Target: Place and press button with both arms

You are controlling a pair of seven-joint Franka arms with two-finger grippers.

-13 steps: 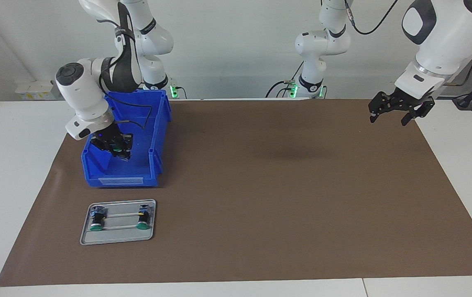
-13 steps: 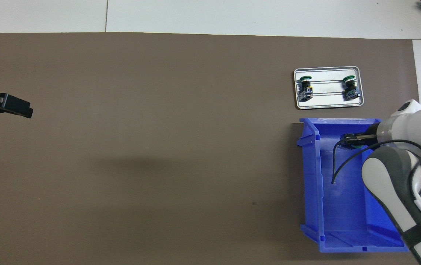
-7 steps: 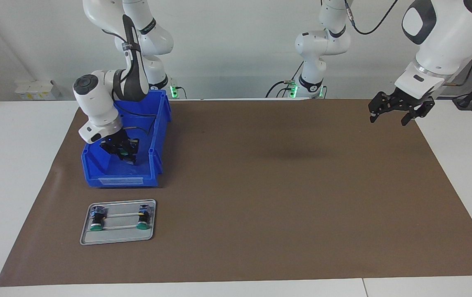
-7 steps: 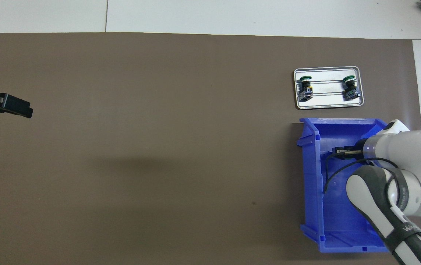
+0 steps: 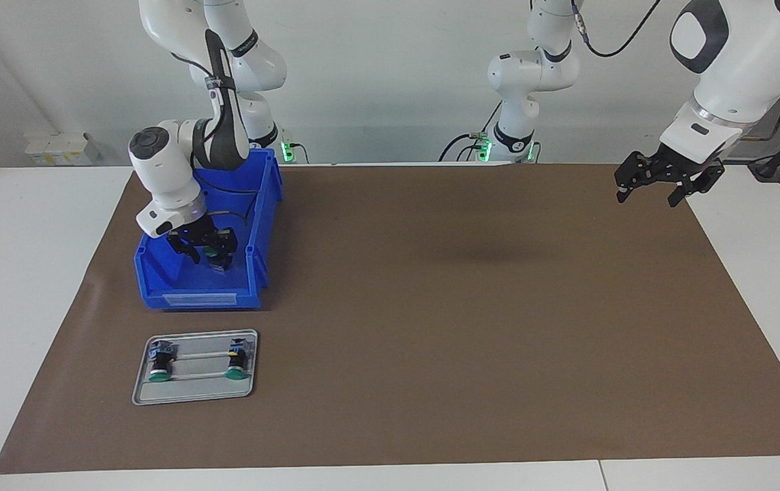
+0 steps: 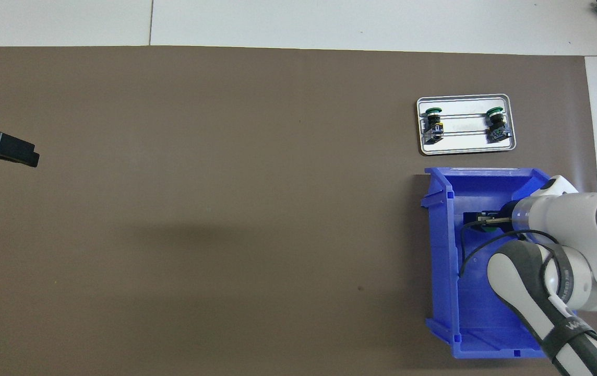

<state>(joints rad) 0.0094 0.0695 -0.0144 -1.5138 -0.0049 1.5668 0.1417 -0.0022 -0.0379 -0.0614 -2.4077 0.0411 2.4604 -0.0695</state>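
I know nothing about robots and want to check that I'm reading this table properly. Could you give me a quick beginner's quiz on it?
1. True or false: the metal tray holds three green-capped buttons.
2. Where is the right gripper? A: over the tray. B: in the blue bin. C: off the table.
3. Which lies nearer to the robots, the bin or the tray?

Key:
1. False. It holds two buttons.
2. B.
3. The bin.
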